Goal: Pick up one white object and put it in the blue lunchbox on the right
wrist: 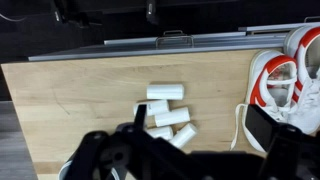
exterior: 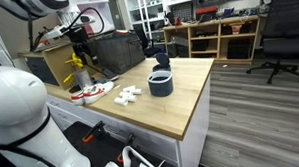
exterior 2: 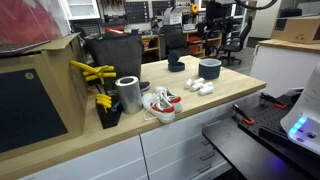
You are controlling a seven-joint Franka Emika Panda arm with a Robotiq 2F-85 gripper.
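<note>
Several small white cylinders (wrist: 165,112) lie in a loose cluster on the wooden table; they show in both exterior views (exterior: 127,93) (exterior 2: 200,87). The blue lunchbox (exterior: 160,86) is a squat round navy tub with a lighter rim. It stands upright just beside the cluster, also seen in an exterior view (exterior 2: 209,69). In the wrist view my gripper (wrist: 200,125) hangs well above the table, over the near side of the cluster. Its dark fingers are spread apart with nothing between them. Its body hides the bottom of that view.
Red-and-white shoes (wrist: 285,75) lie on the other side of the cluster (exterior: 92,90) (exterior 2: 160,103). A silver can (exterior 2: 128,93), yellow tools (exterior 2: 92,72) and a small black object (exterior 2: 176,65) also stand on the table. The table edge (wrist: 150,55) runs beyond the cluster.
</note>
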